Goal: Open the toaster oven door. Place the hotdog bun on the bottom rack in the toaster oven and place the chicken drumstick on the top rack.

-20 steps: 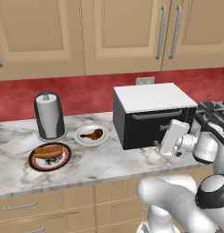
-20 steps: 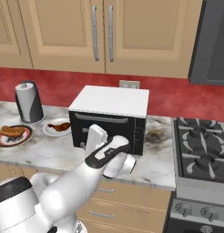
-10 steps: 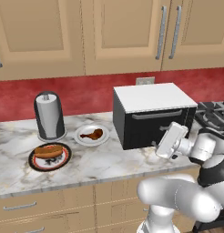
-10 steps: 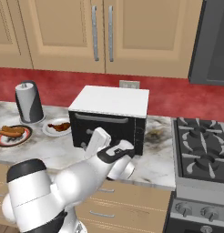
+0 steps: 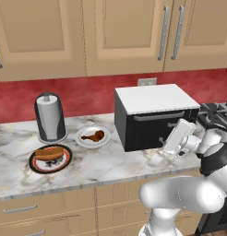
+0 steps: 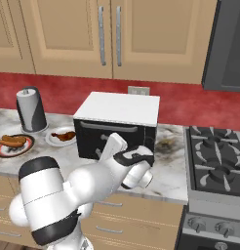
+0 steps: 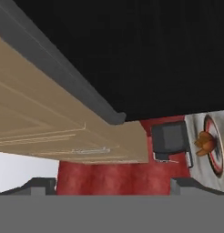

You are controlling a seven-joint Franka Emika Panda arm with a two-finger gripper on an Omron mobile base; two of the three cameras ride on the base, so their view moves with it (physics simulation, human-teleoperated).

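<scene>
Hand view shows the pincer (image 7: pixel 112 184) spread wide, holding nothing, with the toaster oven door (image 7: pixel 145 50) just ahead, its grey handle (image 7: pixel 59 73) near.

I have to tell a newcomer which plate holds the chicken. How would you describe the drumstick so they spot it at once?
Start at the black toaster oven with the white top on the marble counter. Just to its left lies a small white plate; the chicken drumstick lies on it. It is glossy dark brown, while the neighbouring dark-rimmed plate holds a tan hotdog bun.
</scene>
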